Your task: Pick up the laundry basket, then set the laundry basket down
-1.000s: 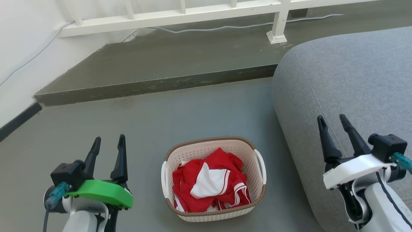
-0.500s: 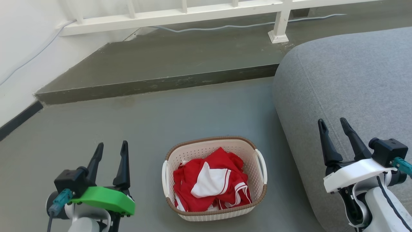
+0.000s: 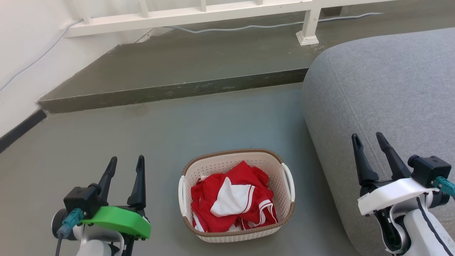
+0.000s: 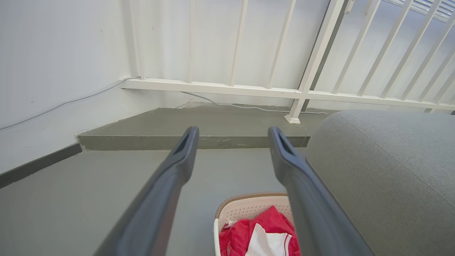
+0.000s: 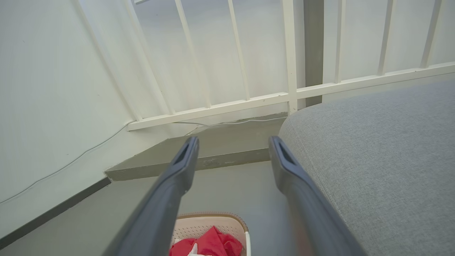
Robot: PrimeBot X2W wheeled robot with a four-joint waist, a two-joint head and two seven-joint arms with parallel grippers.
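Observation:
The laundry basket (image 3: 234,161) stands on the grey floor at the bottom middle of the head view, cream with a brown rim and white side handles, holding red and white clothes (image 3: 233,202). My left gripper (image 3: 127,164) is open to the basket's left, well apart from it. My right gripper (image 3: 369,140) is open to its right, in front of the sofa. The left wrist view shows the left gripper (image 4: 233,135) open above the basket (image 4: 245,209). Below the open right gripper (image 5: 233,144), the right wrist view catches the basket's far rim (image 5: 213,216).
A grey sofa (image 3: 391,92) fills the right side, close to the basket. A raised concrete step (image 3: 170,93) crosses the floor ahead, with a white railing (image 3: 192,16) and a loose cable (image 3: 249,27) on it. A white wall (image 3: 21,53) borders the left.
The left gripper has dropped lower in the head view over the last second. The right gripper has sunk slightly. The basket stays on the floor.

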